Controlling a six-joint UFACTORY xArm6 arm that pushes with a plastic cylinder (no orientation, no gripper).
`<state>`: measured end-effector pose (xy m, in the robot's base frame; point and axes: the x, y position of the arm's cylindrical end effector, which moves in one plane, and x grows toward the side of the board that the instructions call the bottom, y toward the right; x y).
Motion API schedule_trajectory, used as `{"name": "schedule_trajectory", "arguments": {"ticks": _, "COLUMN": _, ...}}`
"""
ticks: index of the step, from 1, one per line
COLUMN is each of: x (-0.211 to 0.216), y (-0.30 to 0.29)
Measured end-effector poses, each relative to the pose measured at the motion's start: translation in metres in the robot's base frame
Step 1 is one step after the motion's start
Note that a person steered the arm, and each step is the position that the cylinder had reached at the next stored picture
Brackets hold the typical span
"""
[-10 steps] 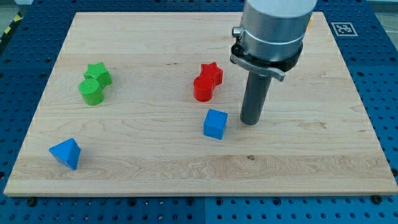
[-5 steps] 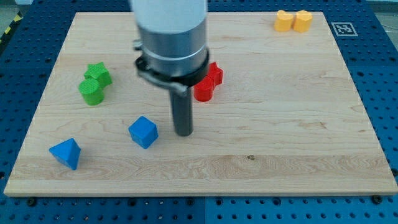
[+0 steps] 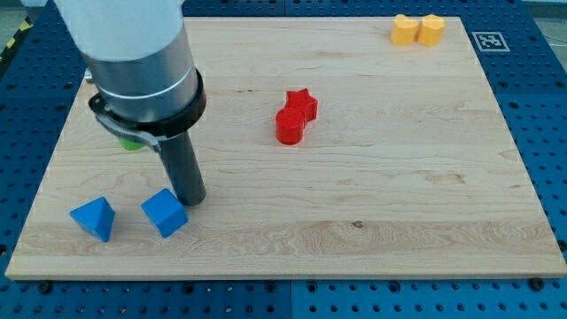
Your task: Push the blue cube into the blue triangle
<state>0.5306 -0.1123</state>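
Observation:
The blue cube (image 3: 165,213) lies near the view's bottom left of the wooden board (image 3: 372,204). The blue triangle (image 3: 94,218) lies to its left, a small gap between them. My tip (image 3: 191,201) stands right against the cube's upper right side. The arm's grey body (image 3: 137,62) rises above it toward the view's top left.
A red cylinder (image 3: 289,127) and a red star (image 3: 302,105) sit together at the board's middle. Two yellow blocks (image 3: 418,30) sit at the view's top right. A green block (image 3: 129,141) is mostly hidden behind the arm.
My tip has swept from the view's right to the left, pushing the blue cube leftward and slightly down, close to the blue triangle. The arm now hides most of the green blocks.

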Motion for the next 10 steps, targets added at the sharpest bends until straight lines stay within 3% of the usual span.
{"name": "schedule_trajectory", "arguments": {"ticks": 1, "x": -0.011, "y": 0.036}}
{"name": "schedule_trajectory", "arguments": {"ticks": 2, "x": 0.015, "y": 0.044}}
{"name": "schedule_trajectory", "arguments": {"ticks": 4, "x": 0.04, "y": -0.033}}
{"name": "schedule_trajectory", "arguments": {"ticks": 5, "x": 0.038, "y": -0.043}}
{"name": "schedule_trajectory", "arguments": {"ticks": 7, "x": -0.014, "y": -0.021}}
{"name": "schedule_trajectory", "arguments": {"ticks": 8, "x": -0.026, "y": -0.047}}
{"name": "schedule_trajectory", "arguments": {"ticks": 10, "x": -0.018, "y": -0.059}}
